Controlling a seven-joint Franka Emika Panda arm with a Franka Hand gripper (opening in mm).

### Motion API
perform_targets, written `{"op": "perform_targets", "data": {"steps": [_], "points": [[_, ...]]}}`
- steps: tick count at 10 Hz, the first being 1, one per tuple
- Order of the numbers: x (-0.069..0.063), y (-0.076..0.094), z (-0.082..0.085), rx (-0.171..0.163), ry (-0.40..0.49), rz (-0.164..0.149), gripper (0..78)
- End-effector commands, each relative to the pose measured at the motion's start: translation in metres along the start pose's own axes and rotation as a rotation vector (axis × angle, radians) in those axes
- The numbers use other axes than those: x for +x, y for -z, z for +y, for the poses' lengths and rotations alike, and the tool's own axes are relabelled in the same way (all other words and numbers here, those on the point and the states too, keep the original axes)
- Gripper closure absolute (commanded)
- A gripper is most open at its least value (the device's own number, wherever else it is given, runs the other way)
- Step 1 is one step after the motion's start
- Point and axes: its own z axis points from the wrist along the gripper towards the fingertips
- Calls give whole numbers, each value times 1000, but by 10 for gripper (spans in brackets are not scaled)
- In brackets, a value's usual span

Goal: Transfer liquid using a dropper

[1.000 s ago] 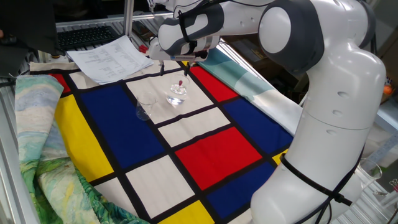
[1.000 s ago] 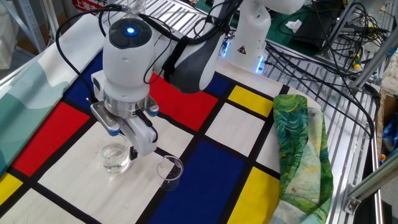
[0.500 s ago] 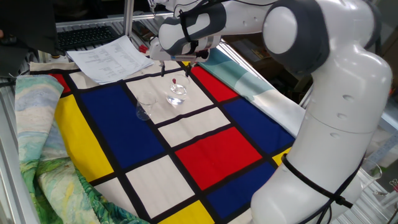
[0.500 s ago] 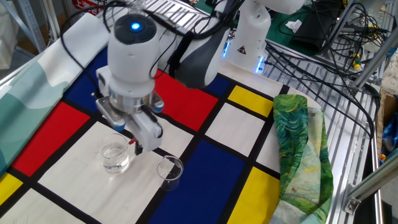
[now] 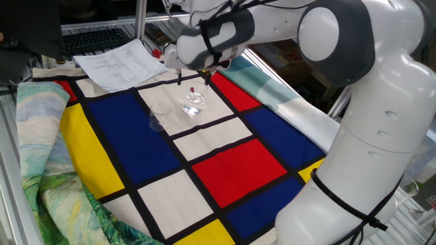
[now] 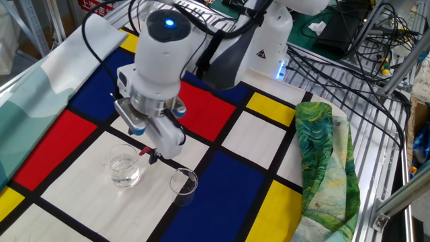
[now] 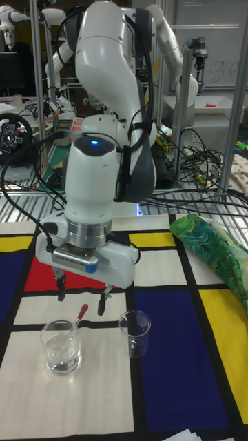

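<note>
Clear dropper (image 7: 80, 312) leans in the water glass (image 7: 60, 346) near the cloth's far edge, ungrasped; the gripper (image 7: 81, 295) hangs just above, fingers spread and empty, having let go of the bulb.

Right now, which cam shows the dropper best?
The tall fixed view: the dropper leans out of the left glass, red bulb between the pincer fingers. The other fixed view shows its bulb by a fingertip; one fixed view, only a red speck.
</note>
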Motion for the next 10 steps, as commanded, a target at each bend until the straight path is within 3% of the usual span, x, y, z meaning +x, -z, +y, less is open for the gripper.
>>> {"op": "perform_targets", "data": {"steps": [1,4,10], "points": [[-1,1,0,20,8,-27,2],[0,1,0,36,7,-64,2],[4,1,5,49,-24,-104,2]]}}
